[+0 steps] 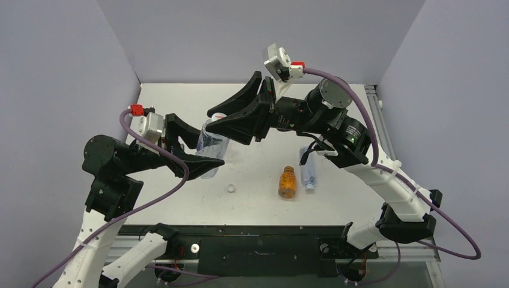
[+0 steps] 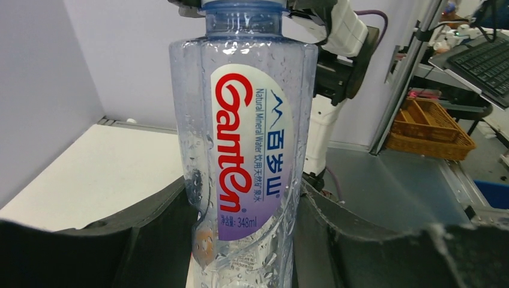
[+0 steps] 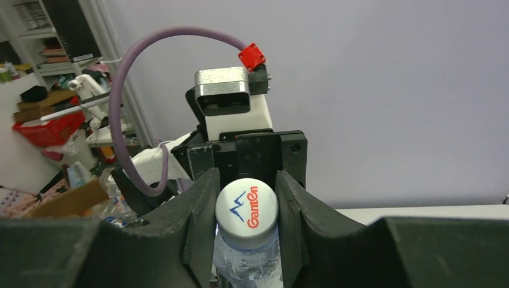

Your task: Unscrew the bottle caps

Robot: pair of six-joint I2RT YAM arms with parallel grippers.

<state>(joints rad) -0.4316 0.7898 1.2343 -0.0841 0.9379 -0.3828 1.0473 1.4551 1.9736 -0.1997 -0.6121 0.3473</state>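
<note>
My left gripper (image 1: 206, 148) (image 2: 243, 240) is shut on a clear Ganten bottle (image 1: 211, 150) (image 2: 246, 150), held off the table. One black finger (image 2: 150, 231) presses on each side of its lower body. My right gripper (image 1: 219, 122) (image 3: 246, 211) is shut on that bottle's white cap (image 3: 246, 204), with its fingers (image 3: 201, 216) pressed against the cap's sides. A squat orange bottle (image 1: 287, 183) with a golden-brown cap lies on the table, and a small clear bottle (image 1: 308, 171) with a blue label lies beside it. A loose white cap (image 1: 231, 189) sits on the table under the held bottle.
The white table (image 1: 336, 198) has purple walls on the left, back and right. The black base rail (image 1: 258, 246) runs along the near edge, with a small white round piece (image 1: 194, 246) on it. Purple cables loop from both wrists.
</note>
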